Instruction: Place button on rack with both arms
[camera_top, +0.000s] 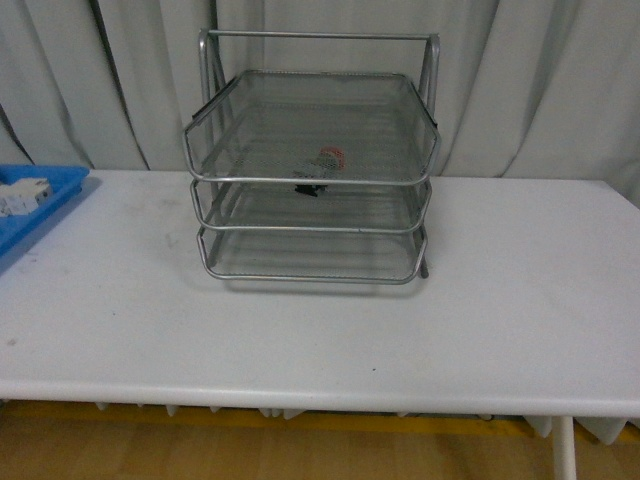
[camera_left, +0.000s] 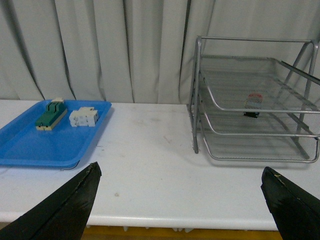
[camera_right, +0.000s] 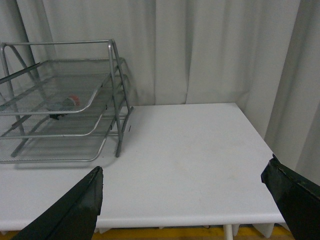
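Lighting was dim, even and bluish; the silver wire-mesh rack (camera_top: 312, 170) cast a faint shadow at frame centre. Pictures looked soft, without glare.

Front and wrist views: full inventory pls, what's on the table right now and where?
rack: 1, silver wire mesh, three tiers, at the back middle of the table
button: 1, red cap on a dark body, lying in the rack, seen through the mesh; looks like the middle tier, not certain
blue tray: 1, blue plastic, on the table to the left of the rack
green block: 1, green on a pale base, in the blue tray
white block: 1, white, in the blue tray beside the green block
table: 1, white
curtain: pale grey, behind the table
left end effector: black fingers wide apart, empty
right end effector: black fingers wide apart, empty
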